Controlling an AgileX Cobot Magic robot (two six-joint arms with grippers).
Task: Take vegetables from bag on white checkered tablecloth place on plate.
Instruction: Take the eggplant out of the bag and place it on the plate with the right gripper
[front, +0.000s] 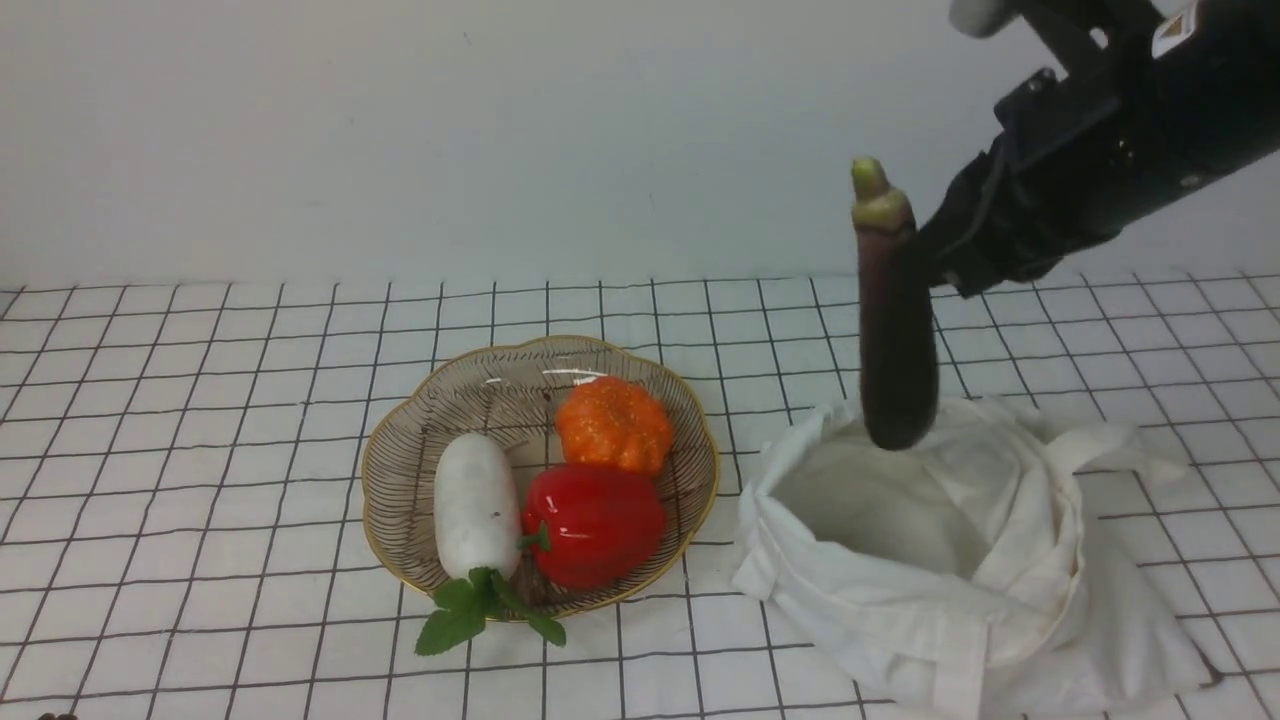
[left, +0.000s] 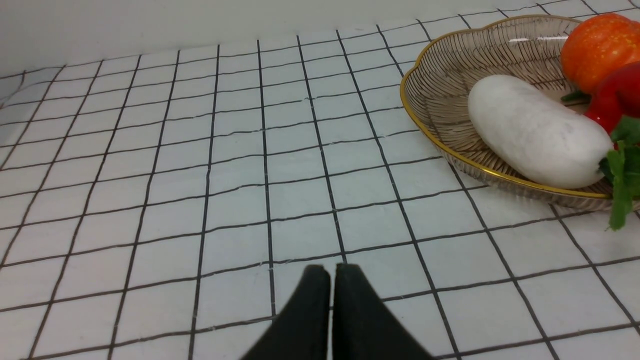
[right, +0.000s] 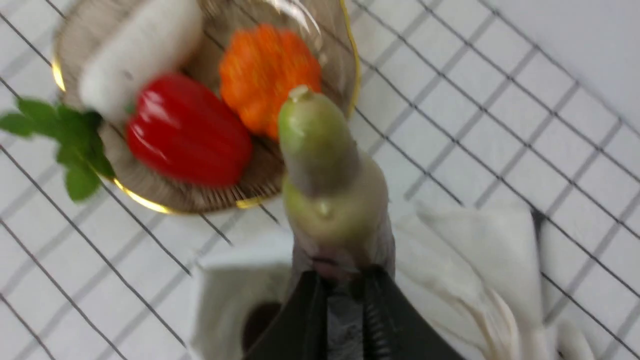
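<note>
Aloft, the right claw (right: 343, 276) grips the eggplant (front: 897, 340) above the bag (front: 1000, 600); radish (front: 475, 505) and pepper (front: 595, 525) occupy the plate (front: 393, 452).

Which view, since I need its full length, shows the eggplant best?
The front view: the whole eggplant hangs upright over the bag. The right wrist view shows only its blurred stem end; the left wrist view, none.
</note>
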